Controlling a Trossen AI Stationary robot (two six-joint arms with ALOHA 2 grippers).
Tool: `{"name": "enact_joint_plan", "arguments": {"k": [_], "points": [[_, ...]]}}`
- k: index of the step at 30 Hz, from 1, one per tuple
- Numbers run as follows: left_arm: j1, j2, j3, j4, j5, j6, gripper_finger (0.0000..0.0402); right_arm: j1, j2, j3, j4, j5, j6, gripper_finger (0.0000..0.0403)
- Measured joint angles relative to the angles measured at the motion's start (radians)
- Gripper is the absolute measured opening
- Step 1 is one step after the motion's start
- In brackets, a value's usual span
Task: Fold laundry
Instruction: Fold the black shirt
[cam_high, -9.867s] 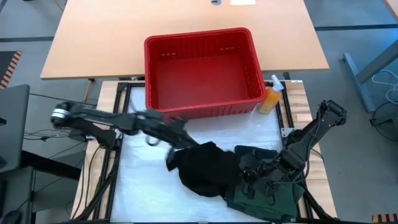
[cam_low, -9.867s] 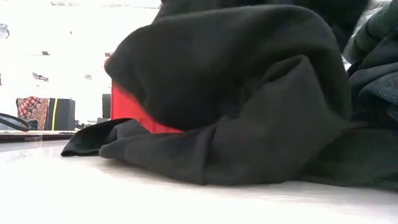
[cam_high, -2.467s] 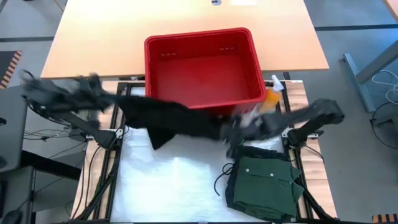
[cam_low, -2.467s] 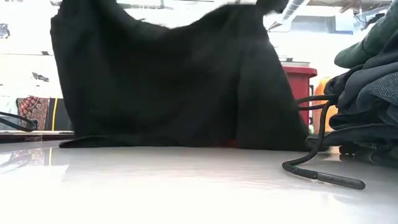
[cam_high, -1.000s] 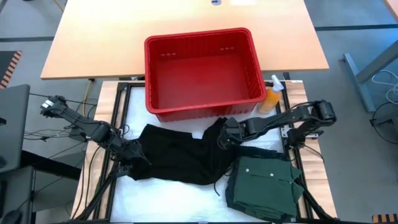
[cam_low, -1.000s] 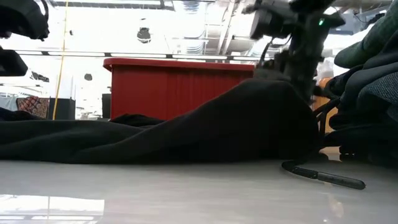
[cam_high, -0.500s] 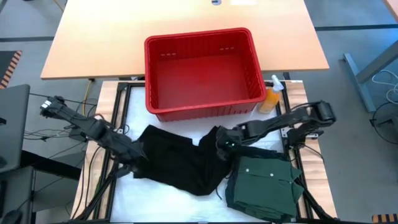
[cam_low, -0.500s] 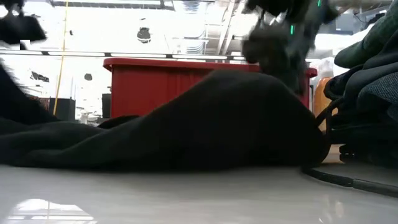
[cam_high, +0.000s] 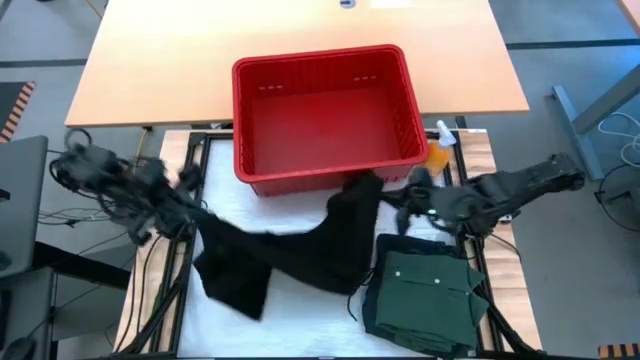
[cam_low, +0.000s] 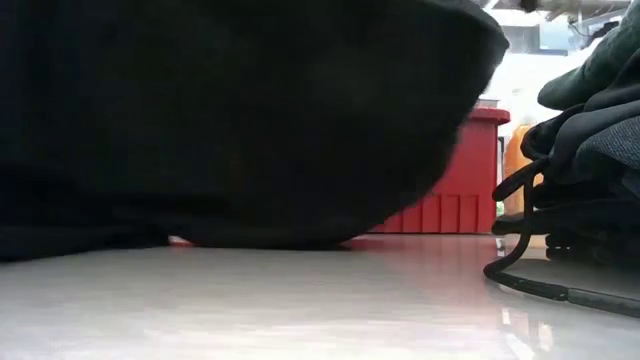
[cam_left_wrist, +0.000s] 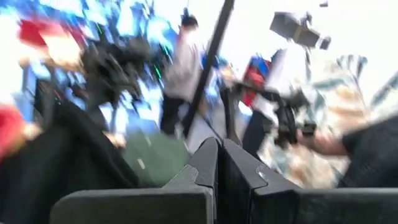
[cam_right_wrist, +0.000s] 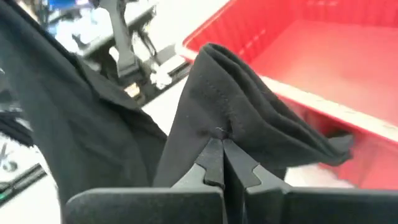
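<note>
While both arms reach in from the sides, the black garment (cam_high: 290, 255) hangs stretched between them across the middle of the table, lifted at each end. At about three o'clock the right gripper (cam_high: 400, 200) has its fingers (cam_right_wrist: 214, 163) pinched tight on a fold of that cloth, just in front of the red basket's near wall. At about nine o'clock the left gripper (cam_high: 185, 205) is closed as well, its fingers (cam_left_wrist: 214, 165) pressed together, and the garment's other end rises to it, though I cannot make out the cloth between the tips. From the low camera the black fabric fills about half the view, sagging close to the tabletop without clearly resting on it. Next in size, the red basket (cam_high: 325, 115) sits at twelve o'clock, bare inside, its rim just beside the raised fold. Down at five o'clock lies the green buttoned shirt (cam_high: 425, 295), folded flat, with darker garments (cam_low: 590, 150) heaped there too and a dark cord (cam_low: 540, 285) trailing from the heap onto the table. An orange spray bottle (cam_high: 437, 152) stands at the basket's right corner. Underneath is a glossy white table (cam_high: 300, 320), with a tan wooden desk (cam_high: 180, 60) beyond it. Past the table, blurred people (cam_left_wrist: 180, 68) stand in the bright room.
</note>
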Motion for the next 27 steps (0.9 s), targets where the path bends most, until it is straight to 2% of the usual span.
{"name": "enact_joint_plan", "arguments": {"k": [5, 9, 13, 17, 23, 27], "points": [[0.000, -0.056, 0.053, 0.010, -0.086, 0.079, 0.0000, 0.147, -0.091, 0.000, -0.254, 0.179, 0.231, 0.0014], [0.000, -0.104, 0.057, -0.026, -0.140, 0.084, 0.0000, 0.232, -0.115, 0.000, -0.552, 0.225, 0.525, 0.0014], [0.000, -0.128, 0.055, -0.090, -0.235, 0.084, 0.0000, 0.270, -0.090, 0.000, -0.816, 0.145, 0.792, 0.0014], [0.000, -0.132, 0.055, -0.112, -0.314, 0.095, 0.0000, 0.283, -0.044, -0.001, -0.948, 0.011, 0.920, 0.0014], [0.000, -0.131, 0.055, -0.127, -0.448, 0.121, 0.0000, 0.274, 0.017, -0.027, -0.979, -0.047, 0.986, 0.0014], [0.000, -0.131, 0.057, -0.148, -0.467, 0.142, 0.0000, 0.283, 0.077, -0.072, -0.953, -0.084, 1.027, 0.0014]]}}
